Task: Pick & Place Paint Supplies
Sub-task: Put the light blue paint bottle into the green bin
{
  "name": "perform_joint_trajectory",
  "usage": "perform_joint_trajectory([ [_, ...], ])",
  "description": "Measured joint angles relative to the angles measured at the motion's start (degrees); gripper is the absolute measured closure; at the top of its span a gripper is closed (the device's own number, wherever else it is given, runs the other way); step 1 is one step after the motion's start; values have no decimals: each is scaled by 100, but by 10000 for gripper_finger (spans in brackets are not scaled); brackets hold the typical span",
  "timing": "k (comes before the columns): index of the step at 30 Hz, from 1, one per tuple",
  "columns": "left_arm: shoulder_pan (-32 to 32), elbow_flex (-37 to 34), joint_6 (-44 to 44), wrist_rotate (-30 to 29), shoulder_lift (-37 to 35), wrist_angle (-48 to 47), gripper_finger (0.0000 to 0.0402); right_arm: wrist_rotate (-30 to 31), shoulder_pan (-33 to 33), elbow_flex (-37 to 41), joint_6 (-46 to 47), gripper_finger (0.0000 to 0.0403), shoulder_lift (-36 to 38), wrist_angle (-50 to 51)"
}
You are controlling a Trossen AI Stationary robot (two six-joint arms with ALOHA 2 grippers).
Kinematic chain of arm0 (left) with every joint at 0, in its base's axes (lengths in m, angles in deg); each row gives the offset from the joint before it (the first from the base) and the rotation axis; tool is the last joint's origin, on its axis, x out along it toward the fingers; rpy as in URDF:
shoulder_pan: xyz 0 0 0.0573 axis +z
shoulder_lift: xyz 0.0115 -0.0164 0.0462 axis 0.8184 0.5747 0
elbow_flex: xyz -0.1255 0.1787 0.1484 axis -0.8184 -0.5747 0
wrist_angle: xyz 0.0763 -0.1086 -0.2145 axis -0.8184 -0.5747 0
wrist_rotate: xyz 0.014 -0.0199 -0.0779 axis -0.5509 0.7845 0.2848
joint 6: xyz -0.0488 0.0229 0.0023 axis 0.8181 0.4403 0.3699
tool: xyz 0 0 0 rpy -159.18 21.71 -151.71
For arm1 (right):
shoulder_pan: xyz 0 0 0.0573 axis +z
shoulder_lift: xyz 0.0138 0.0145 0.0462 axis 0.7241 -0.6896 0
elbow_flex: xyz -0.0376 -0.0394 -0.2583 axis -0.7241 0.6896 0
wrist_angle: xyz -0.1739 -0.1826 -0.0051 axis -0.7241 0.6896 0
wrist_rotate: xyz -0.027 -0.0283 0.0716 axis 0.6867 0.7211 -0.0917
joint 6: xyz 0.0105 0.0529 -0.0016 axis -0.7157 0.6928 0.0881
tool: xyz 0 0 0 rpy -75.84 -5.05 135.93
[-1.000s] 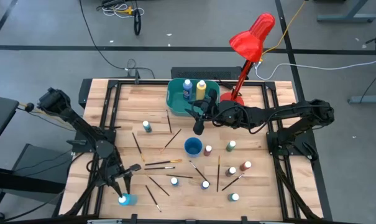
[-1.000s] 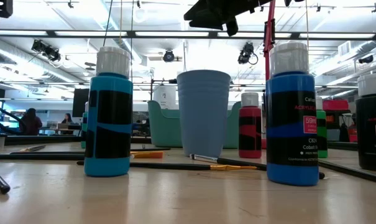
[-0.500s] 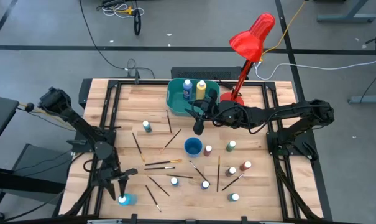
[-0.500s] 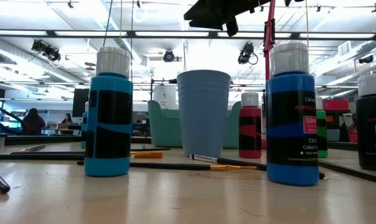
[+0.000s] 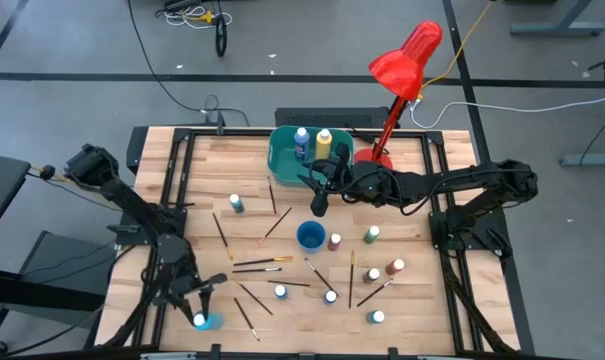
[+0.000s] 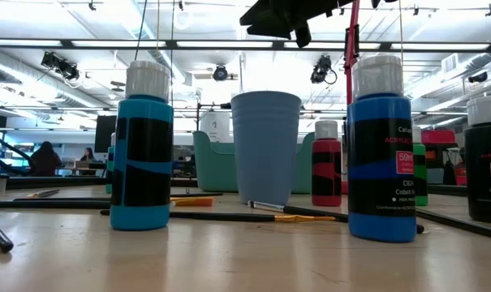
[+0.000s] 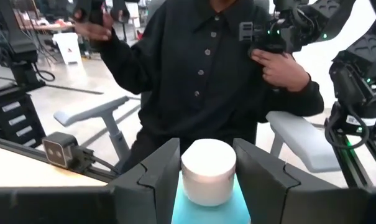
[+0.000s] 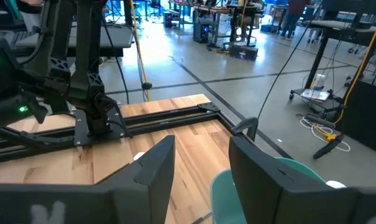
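Note:
My left gripper (image 5: 198, 300) is open at the table's near left corner, over a light-blue paint bottle (image 5: 201, 321) that stands upright. In the left wrist view its two fingers stand on either side of the bottle's white cap (image 7: 207, 171), close to it. My right gripper (image 5: 319, 198) is open and empty above the table, between the teal tub (image 5: 282, 160) and a blue cup (image 5: 310, 236). Several small bottles (image 5: 371, 235) and thin brushes (image 5: 257, 265) lie scattered over the table. A blue bottle (image 5: 302, 140) and a yellow one (image 5: 324, 140) stand in the tub.
A red desk lamp (image 5: 402, 60) stands just to the right of the tub. The low view shows a light-blue bottle (image 6: 144, 146), the cup (image 6: 265, 146) and a cobalt bottle (image 6: 381, 146). A person (image 7: 206, 74) sits in a chair beyond the near left corner.
My left gripper has gone a little toward the table's near edge and down, closer over the light-blue bottle. The bottle has shifted slightly to the right.

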Motion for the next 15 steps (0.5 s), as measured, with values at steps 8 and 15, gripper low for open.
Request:
perform_joint_trajectory([
  [8,0,271,12,48,547,7,242,-9,51,0,-2,248,0,-7],
  [15,0,346,24,-63,610,-2,273,-15,51,0,-4,248,0,-8],
])
